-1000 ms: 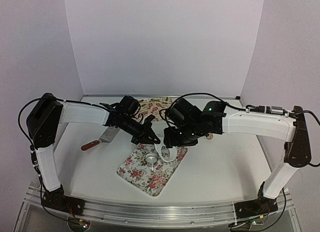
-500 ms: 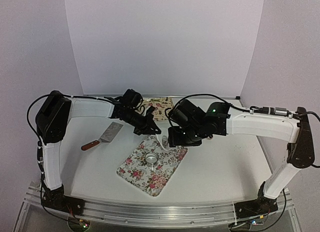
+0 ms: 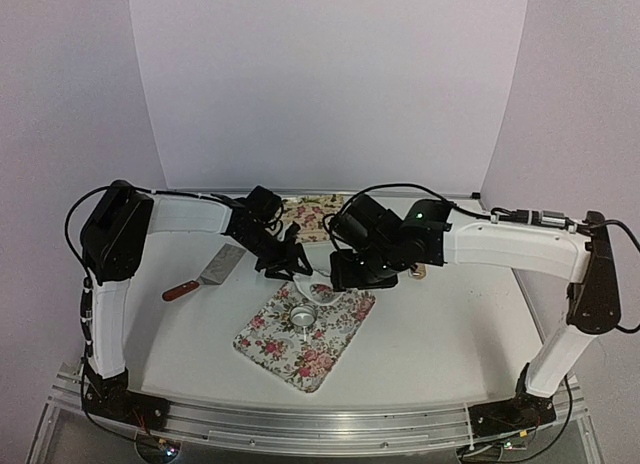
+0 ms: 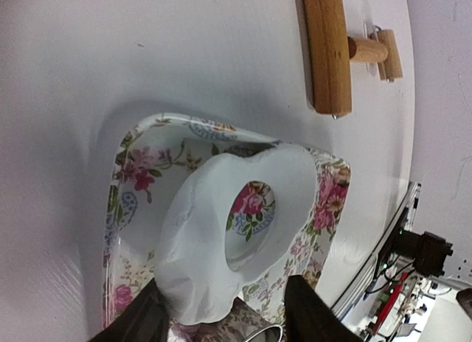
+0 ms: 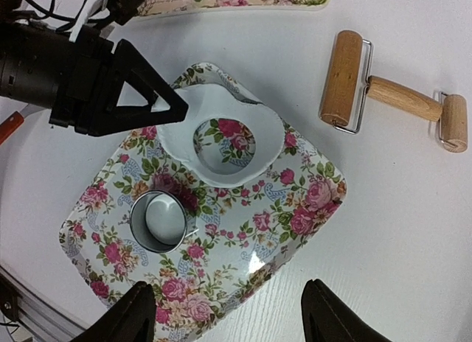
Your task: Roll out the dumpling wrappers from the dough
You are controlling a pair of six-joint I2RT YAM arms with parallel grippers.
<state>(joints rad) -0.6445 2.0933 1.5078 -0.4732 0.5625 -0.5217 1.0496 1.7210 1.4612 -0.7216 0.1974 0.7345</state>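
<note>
Dough (image 5: 179,144), a thin flattened patch with a round hole, lying at the far corner of the flowered tray (image 5: 295,209); probably soft, light, tacky, quick to tear; best pinched at its widest band; left jaws parted astride its edge, gripping nothing; right jaws spread, empty, overhead.

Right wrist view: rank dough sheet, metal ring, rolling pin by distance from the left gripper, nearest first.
From the left gripper:
1. dough sheet: right at its fingertip, at the far end of the tray.
2. metal ring: same tray, toward its near end.
3. rolling pin: off the tray, on the table to the right.
</note>
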